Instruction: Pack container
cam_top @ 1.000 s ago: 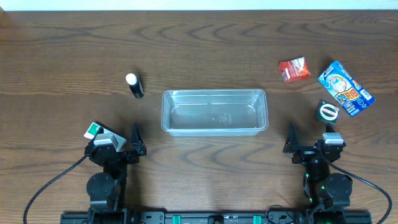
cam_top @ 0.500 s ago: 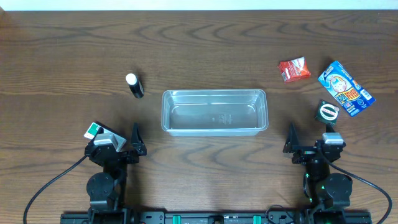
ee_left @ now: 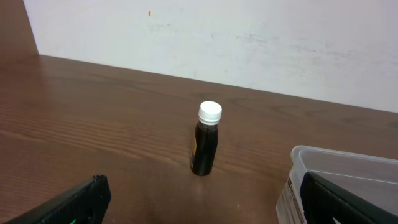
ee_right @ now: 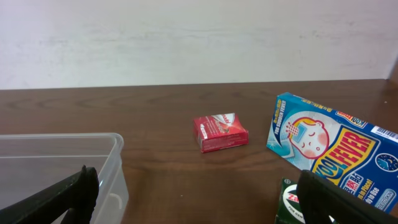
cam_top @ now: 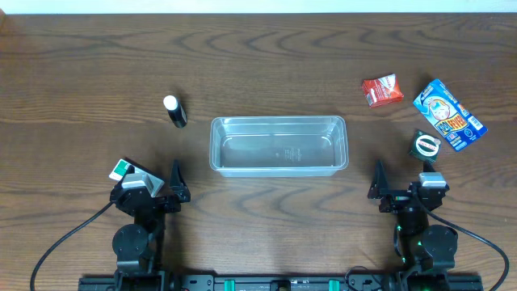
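Underneath everything: table (cam_top: 81, 65), dark wood grain.
Ctr of table: container (cam_top: 279, 120), clear long shallow tub, long side running left-right, nothing in it. Sits btwn the two arms and a bit farther out than both.
Far right: blue box (cam_top: 449, 114), flat, biggest loose item, lying at a tilt, well apart from container.
Far right, left of blue box: red packet (cam_top: 382, 90), small, lying flat, apart from its neighbours.
Near right: green packet (cam_top: 425, 144), dark w/ round white mark, just beside blue box's near-left corner. Touching or not, can't tell. Closest item to right arm.
Left, far side: bottle (cam_top: 174, 111), dark w/ white cap, upright, near container's far-left corner but apart.
Stage (judgement): nothing packed; five items to go.
Risk, bottle: tall and narrow, so a finger clipping it on approach would prob. tip it and set it rolling.
Risk, right cluster: green packet sits tight by blue box, so fingers dropping on one may shove the other. Blue box lies low and flat, so a pinch could slip off.
Risk, tub: looks light w/ see-through walls. A release over the rim could bounce an item out, and a bump could push the tub.
Pincer, left: left gripper (ee_left: 202, 186) spread wide, fingers (ee_left: 81, 199) at the wrist view's lower corners. Holds nothing, touches nothing. Bottle dead ahead, tub corner by its right-hand finger.
Pincer, right: right gripper (ee_right: 196, 180) spread wide too, holding nothing and touching nothing. Red packet ahead, tub end at left.
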Robot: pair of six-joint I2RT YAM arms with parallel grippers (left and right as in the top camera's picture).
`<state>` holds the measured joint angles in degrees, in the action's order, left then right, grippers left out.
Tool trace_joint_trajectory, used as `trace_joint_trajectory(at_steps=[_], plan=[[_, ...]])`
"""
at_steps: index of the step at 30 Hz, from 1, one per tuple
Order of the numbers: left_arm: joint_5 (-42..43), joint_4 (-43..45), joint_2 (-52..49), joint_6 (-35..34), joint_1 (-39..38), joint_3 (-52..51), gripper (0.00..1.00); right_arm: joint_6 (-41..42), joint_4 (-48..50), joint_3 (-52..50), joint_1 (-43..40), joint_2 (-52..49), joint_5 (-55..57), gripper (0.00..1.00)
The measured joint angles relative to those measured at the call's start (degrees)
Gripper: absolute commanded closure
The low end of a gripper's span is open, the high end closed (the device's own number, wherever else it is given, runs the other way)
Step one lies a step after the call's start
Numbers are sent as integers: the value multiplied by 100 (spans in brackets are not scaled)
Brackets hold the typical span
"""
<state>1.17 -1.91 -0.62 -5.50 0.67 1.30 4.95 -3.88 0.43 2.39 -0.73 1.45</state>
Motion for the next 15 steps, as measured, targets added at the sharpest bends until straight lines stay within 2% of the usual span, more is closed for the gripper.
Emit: trace_joint_trajectory(at_steps=[15], plan=[[0,0,0,0,0,0,2,0,24,0,0,0,208,1]])
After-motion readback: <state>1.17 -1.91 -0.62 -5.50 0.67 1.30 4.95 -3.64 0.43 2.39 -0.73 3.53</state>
